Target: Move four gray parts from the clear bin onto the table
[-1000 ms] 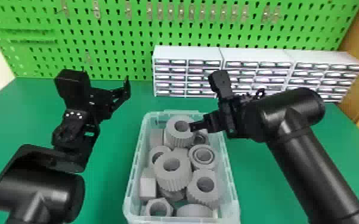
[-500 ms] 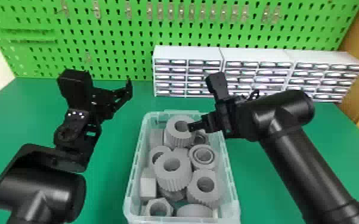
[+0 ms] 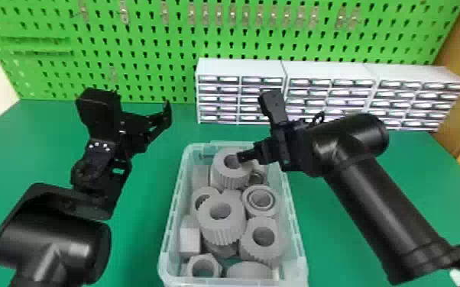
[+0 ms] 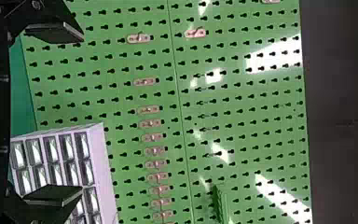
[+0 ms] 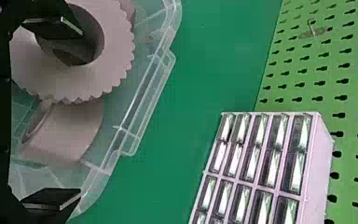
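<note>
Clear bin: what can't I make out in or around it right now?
- Bin's near end: cut off by the head view's bottom edge.
- Low part: mostly hidden in the head view under the middle gear.
- Far gear: cut off by the right wrist view's top edge; a right gripper finger hides some of its hole, and I can't tell whether they touch.

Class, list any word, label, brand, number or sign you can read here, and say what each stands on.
No text can be read.
White drawer cabinets: pale strips on the drawer fronts, too small to tell whether they are labels.
Gray parts, clear bin, green pegboard: no readable marks.
</note>
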You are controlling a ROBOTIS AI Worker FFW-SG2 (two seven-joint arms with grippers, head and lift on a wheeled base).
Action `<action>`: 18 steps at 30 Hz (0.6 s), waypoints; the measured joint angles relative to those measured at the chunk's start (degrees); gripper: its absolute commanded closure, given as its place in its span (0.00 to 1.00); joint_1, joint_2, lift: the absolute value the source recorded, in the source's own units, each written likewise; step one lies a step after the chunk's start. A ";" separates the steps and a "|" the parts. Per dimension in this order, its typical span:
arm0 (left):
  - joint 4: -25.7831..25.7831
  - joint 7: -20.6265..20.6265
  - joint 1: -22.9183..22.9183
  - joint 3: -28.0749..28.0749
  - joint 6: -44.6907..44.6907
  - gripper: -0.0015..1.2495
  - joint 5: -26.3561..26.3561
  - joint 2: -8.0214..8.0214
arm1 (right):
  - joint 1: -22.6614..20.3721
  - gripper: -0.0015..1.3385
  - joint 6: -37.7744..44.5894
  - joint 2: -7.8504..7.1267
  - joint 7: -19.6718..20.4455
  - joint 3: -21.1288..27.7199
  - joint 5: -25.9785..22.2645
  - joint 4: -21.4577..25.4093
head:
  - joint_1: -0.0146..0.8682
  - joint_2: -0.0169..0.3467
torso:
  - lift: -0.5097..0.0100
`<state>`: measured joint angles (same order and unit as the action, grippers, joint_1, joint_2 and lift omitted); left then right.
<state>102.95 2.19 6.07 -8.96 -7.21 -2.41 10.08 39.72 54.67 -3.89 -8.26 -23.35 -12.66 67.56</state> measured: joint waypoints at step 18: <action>-0.45 -0.07 0.33 -0.26 0.00 0.11 -0.27 0.03 | 0.60 0.12 -9.12 0.04 -0.06 -0.87 -0.81 -10.01 | 0.79 0.12 | 0.89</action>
<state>102.50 2.12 6.40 -9.21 -7.21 -2.68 10.11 40.32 45.56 -3.85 -8.32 -24.22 -13.46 57.55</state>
